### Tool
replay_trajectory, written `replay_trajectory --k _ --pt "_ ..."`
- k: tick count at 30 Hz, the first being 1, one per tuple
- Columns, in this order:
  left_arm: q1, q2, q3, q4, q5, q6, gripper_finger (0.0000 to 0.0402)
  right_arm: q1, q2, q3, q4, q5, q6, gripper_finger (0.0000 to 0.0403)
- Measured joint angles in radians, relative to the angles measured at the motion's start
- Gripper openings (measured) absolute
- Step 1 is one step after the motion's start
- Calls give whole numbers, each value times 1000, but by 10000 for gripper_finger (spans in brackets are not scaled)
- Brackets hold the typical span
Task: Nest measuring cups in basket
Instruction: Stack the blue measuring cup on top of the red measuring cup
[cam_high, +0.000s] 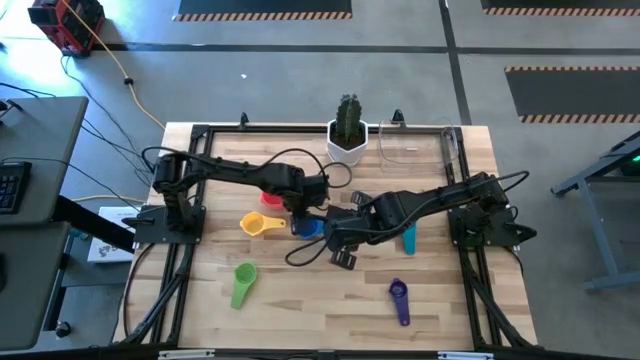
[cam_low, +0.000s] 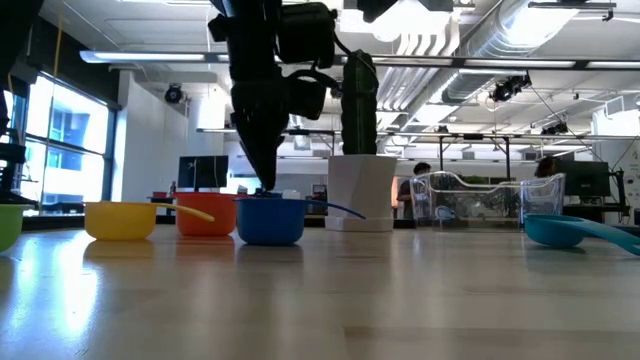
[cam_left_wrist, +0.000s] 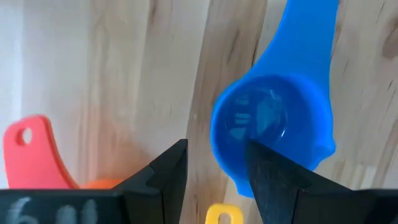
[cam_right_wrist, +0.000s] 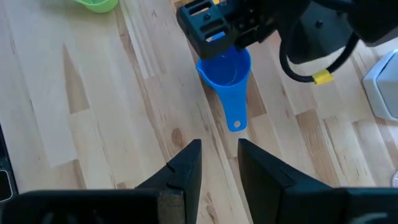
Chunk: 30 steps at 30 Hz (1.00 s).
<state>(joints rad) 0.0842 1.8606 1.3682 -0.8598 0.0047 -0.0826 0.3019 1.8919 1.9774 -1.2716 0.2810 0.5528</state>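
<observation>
Six cups show on the table, none in the clear basket (cam_high: 412, 148) yet, which sits at the far edge just beside the cactus pot (cam_high: 348, 140). The left gripper (cam_left_wrist: 214, 180) hangs right over the blue cup (cam_left_wrist: 270, 127), fingers spread, one seemingly at the rim and nothing pinched. Risk here: a finger landing on the rim would tip or skate the cup toward the yellow cup (cam_high: 262, 224) and orange-red cup (cam_high: 271, 198) close beside it. The right gripper (cam_right_wrist: 219, 169) waits near the blue handle, fingers slightly apart and empty; both arms crowd mid-table, so a lift could clip it.
</observation>
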Motion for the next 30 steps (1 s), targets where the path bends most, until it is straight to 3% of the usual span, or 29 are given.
replay_trajectory --k 30 --pt "-22 79 0 21 -43 25 139 0 2 0 -11 3 -2 96"
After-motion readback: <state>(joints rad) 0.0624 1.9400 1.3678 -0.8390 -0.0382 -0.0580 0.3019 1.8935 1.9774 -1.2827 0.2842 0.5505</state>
